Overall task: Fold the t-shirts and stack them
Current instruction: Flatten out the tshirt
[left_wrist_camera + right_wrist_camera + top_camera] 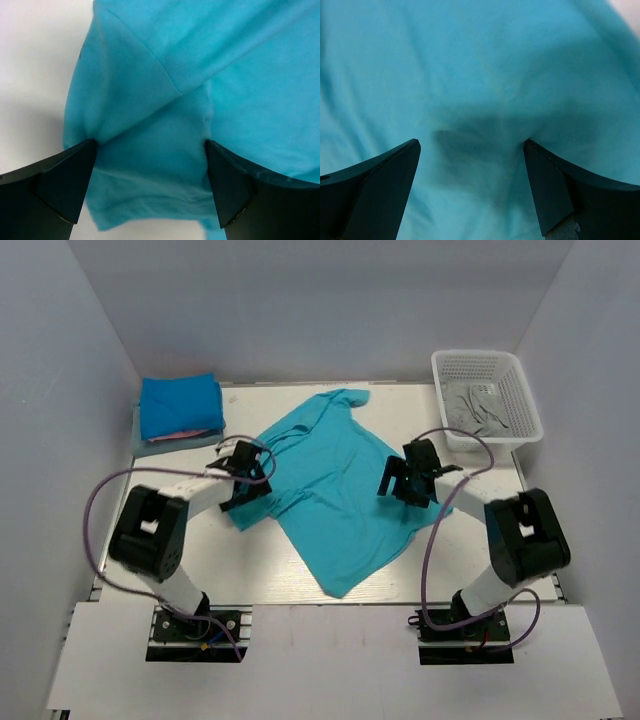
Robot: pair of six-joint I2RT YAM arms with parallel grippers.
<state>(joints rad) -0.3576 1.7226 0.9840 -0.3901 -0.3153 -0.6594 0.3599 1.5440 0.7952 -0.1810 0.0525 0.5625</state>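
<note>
A bright turquoise t-shirt (335, 485) lies spread and crumpled across the middle of the table, its neck toward the back. At the back left sits a stack of folded t-shirts (180, 412), deep blue on top with pink and pale grey-blue edges below. My left gripper (247, 477) stands open over the shirt's left sleeve (150, 165), both fingers (65, 180) pressing into the cloth. On the shirt's right side my right gripper (408, 480) is also open, its fingertips (547, 175) down on the turquoise fabric (480, 100).
A white lattice basket (488, 368) at the back right holds a grey garment (480, 408). White walls close in the table on three sides. Bare white tabletop (35, 75) shows left of the sleeve.
</note>
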